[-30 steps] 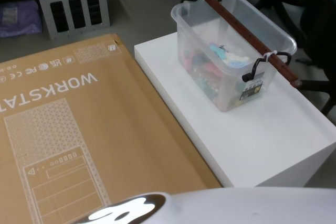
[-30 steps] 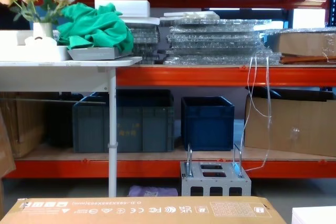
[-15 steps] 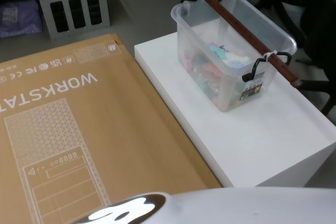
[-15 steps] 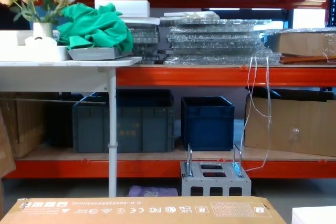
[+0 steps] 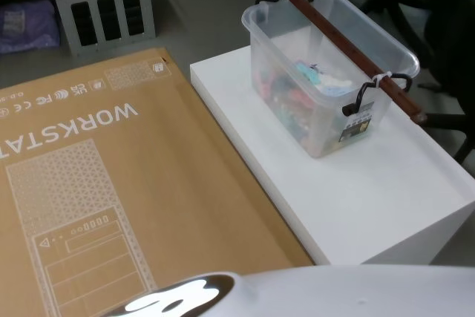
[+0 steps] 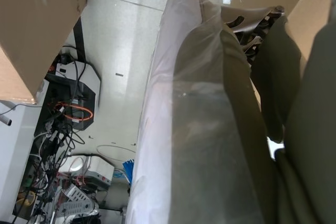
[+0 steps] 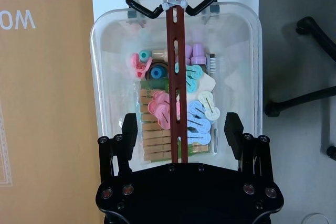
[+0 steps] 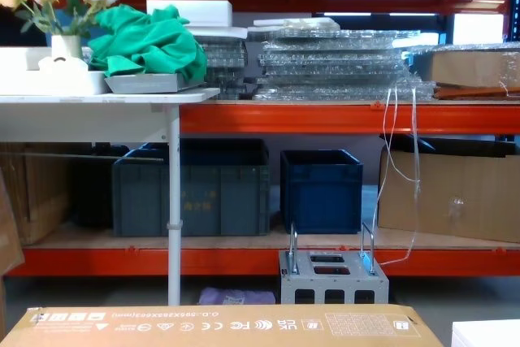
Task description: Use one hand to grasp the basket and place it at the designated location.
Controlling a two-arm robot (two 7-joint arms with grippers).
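Note:
The basket [image 5: 326, 72], a translucent tub with a reddish-brown bar handle [image 5: 341, 38] hooked across its rim, stands on a white platform [image 5: 371, 183]. Coloured pegs and small items lie inside it. In the right wrist view the basket [image 7: 100, 87] lies straight below my right gripper [image 7: 181, 129]. That gripper is open, one finger on each side of the handle [image 7: 172, 51], and holds nothing. How far above the bar it hangs I cannot tell. The left wrist view shows plastic-wrapped robot covering and the floor.
A large flat cardboard box [image 5: 111, 183] lies left of the platform. A grey metal box with holes [image 5: 100, 1] stands on the floor behind it. Dark blue crates [image 8: 321, 188] sit on the orange shelving. A black chair base [image 7: 310, 93] is right of the platform.

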